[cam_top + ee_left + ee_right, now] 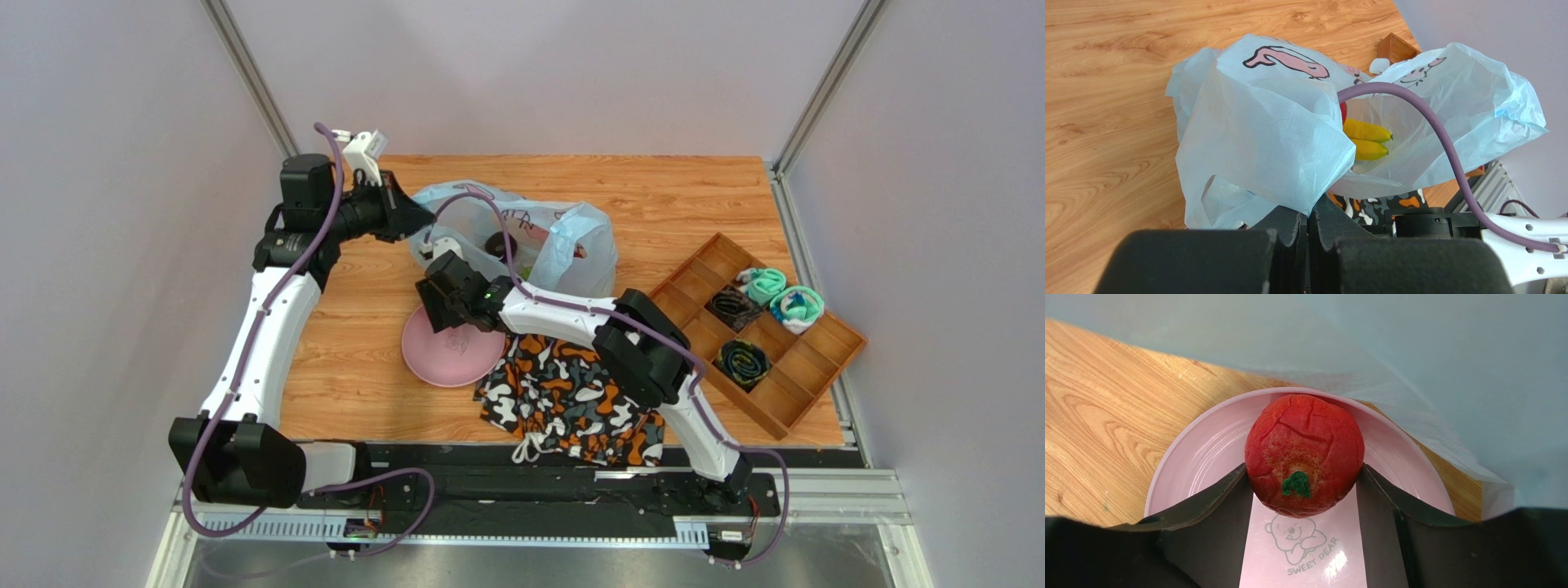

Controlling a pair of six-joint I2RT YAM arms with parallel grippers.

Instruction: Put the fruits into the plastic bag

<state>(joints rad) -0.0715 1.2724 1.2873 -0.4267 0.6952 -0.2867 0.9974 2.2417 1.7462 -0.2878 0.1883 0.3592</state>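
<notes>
The light-blue plastic bag lies open at the table's back middle. My left gripper is shut on a fold of the bag's rim and holds it up; the gripper also shows in the top view. Two yellow bananas and part of a red fruit lie inside the bag. My right gripper is shut on a red round fruit with a green stem mark, just over the pink plate, next to the bag's near-left side. A dark round fruit also shows inside the bag.
An orange-black-white camouflage cloth lies at the front, right of the pink plate. A wooden compartment tray with rolled items stands at the right. My right arm's purple cable crosses the bag's mouth.
</notes>
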